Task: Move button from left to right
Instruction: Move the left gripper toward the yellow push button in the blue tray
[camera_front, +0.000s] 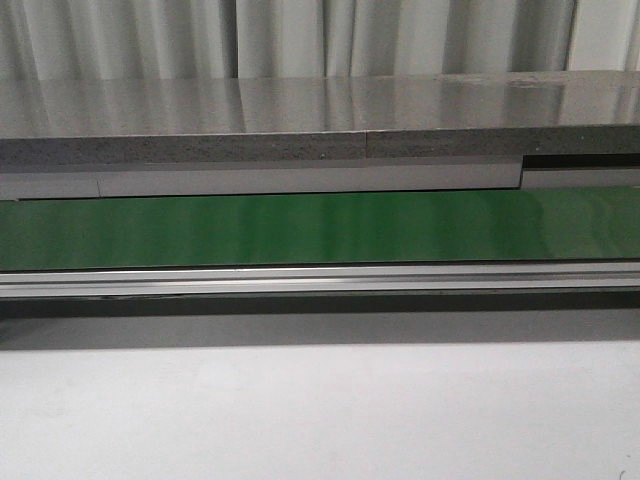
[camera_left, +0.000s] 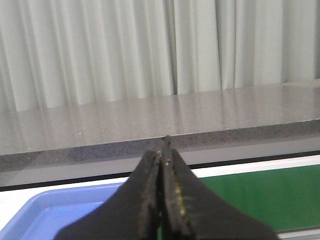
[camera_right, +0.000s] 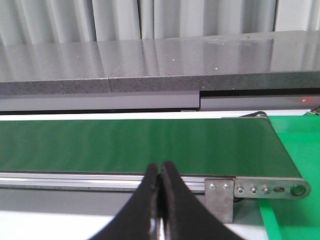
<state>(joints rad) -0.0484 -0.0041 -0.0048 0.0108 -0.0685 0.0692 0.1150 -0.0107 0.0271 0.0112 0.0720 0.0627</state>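
The button is out of view in all three views. My left gripper (camera_left: 162, 147) is shut and empty, its black fingers pressed together, raised in front of a blue tray (camera_left: 60, 215) and the green belt (camera_left: 260, 197). My right gripper (camera_right: 161, 167) is shut and empty, held in front of the green conveyor belt (camera_right: 135, 145), pointing at it. Neither gripper shows in the front view.
The green conveyor belt (camera_front: 320, 228) runs across the front view with an aluminium rail (camera_front: 320, 280) along its near side. A grey stone counter (camera_front: 300, 120) stands behind it before white curtains. The belt's end roller and bracket (camera_right: 265, 189) show only at the right of the right wrist view. White table (camera_front: 320, 415) lies in front.
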